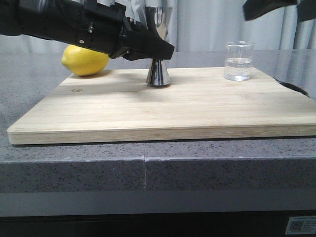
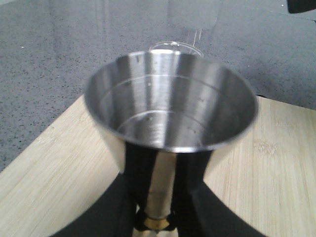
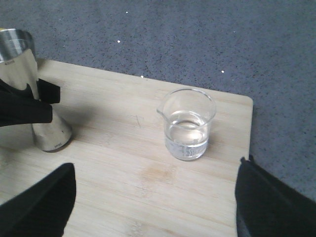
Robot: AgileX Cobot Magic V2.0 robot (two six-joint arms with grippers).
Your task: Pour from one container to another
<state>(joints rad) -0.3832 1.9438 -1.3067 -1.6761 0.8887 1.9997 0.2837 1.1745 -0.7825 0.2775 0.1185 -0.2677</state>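
Gripping the tall mirror-polished steel hourglass jigger (image 1: 158,69) at its waist, my left gripper (image 1: 157,49) holds it upright on the pale wooden board (image 1: 163,106). My right gripper (image 3: 153,207), fingers spread, hovers above the small clear glass cup (image 3: 187,123) of water, which stands upright below and just ahead.

The left arm reaches in low, its pincer (image 1: 159,51) clamped at a narrow waist (fingers either side). The right pincer (image 3: 153,207) hangs raised, fingers spread wide.
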